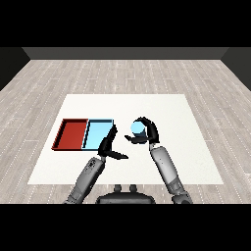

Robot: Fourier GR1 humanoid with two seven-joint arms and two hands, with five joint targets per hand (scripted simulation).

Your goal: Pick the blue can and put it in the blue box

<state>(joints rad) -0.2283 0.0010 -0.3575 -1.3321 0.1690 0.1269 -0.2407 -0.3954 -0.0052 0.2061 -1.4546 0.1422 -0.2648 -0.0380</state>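
The right hand curls around the blue can, held just off the blue tray at its three o'clock, apparently for passing to the left hand, which is held out open.

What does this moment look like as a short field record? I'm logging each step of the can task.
blue can: upright, held right of the trays
right hand: curled round the blue can
left hand: open, holding nothing, at the light blue tray's near right corner
light blue tray: holds no can
red tray: left of it, touching
white table: bears both trays
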